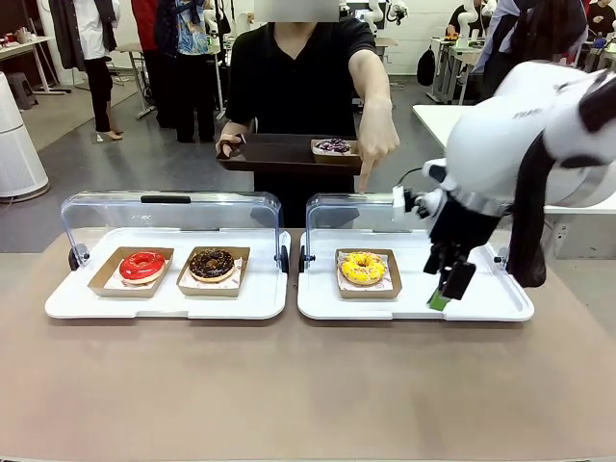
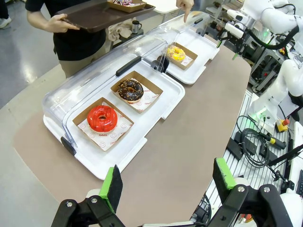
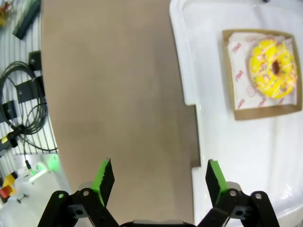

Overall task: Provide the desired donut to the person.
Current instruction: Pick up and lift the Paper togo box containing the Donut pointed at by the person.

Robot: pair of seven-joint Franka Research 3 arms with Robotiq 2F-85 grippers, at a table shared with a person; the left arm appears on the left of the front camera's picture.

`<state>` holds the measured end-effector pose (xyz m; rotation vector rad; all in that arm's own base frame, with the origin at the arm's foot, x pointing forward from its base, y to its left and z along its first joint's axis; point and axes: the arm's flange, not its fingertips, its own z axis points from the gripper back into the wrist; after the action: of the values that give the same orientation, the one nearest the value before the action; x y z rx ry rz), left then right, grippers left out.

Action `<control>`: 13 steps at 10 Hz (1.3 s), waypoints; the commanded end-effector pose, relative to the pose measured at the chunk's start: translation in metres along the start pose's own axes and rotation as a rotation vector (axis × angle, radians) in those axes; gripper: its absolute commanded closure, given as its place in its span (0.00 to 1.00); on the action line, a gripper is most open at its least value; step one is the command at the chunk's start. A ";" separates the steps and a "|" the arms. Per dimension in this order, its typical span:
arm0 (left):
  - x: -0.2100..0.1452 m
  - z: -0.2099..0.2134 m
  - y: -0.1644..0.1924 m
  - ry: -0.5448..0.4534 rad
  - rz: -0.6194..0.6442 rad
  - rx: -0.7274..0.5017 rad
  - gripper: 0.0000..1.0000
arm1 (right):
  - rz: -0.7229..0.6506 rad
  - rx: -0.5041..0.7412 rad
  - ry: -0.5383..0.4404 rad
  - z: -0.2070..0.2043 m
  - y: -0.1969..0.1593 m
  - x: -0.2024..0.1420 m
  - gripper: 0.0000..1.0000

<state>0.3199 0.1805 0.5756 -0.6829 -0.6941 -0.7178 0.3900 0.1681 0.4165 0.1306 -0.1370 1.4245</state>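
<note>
Wanted item: yellow donut [image 1: 363, 267], judged from the person [image 1: 298, 77] aiming 1 finger of a pointing hand [image 1: 377, 144] straight down over it
Where it sits: in an open cardboard boat [image 1: 367, 290] on the left half of the right white tray [image 1: 481, 306], about midway between that tray's near and far edges, with the clear lid [image 1: 351, 207] raised behind it
Other stock: red donut [image 1: 142, 265] and chocolate donut [image 1: 212, 264] in 2 boats side by side on the left white tray [image 1: 164, 303]; neither is pointed at
Destination: brown serving tray [image 1: 269, 154] held by the person beyond the table's far edge, with 1 purple-topped donut [image 1: 333, 145] at its right end
Right arm: right gripper [image 1: 448, 289] hangs over the bare right half of the same white tray, toward its near edge, fingers spread fully and holding nothing
Left arm: left gripper [image 2: 168, 176] raised above the left end of the table, fingers wide apart, empty
Handling: light, soft and easily crushed; the glaze looks sticky and would smear on the pads, so the donut itself is a poor place to grip
Grip point: the boat's upright right-hand wall, facing the gripper, pinched between the 2 pads; thin card should carry 1 donut but may buckle if squeezed hard
Risk: a boat held by 1 edge can tip and let the donut slide on its paper liner, so it needs keeping level
</note>
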 end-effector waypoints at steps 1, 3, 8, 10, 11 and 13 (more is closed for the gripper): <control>-0.001 0.001 0.000 -0.024 -0.018 -0.009 0.00 | 0.009 -0.051 0.076 -0.018 -0.005 0.029 0.00; -0.001 0.001 0.000 -0.024 -0.018 -0.009 0.00 | 0.021 -0.040 0.071 -0.027 -0.015 0.048 0.00; -0.001 0.001 0.000 -0.024 -0.018 -0.009 0.00 | 0.103 0.039 0.081 -0.035 -0.061 0.061 0.00; -0.001 0.001 0.000 -0.024 -0.018 -0.009 0.00 | 0.060 0.044 0.095 -0.039 -0.066 0.067 0.00; -0.001 0.001 0.000 -0.024 -0.018 -0.009 0.00 | 0.080 0.033 0.056 -0.038 -0.057 0.063 0.00; -0.001 0.001 0.000 -0.024 -0.018 -0.009 0.00 | 0.080 0.033 0.056 -0.038 -0.057 0.063 0.00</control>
<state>0.3198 0.1806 0.5756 -0.6829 -0.6941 -0.7177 0.4597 0.2303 0.3892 0.1170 -0.0675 1.5104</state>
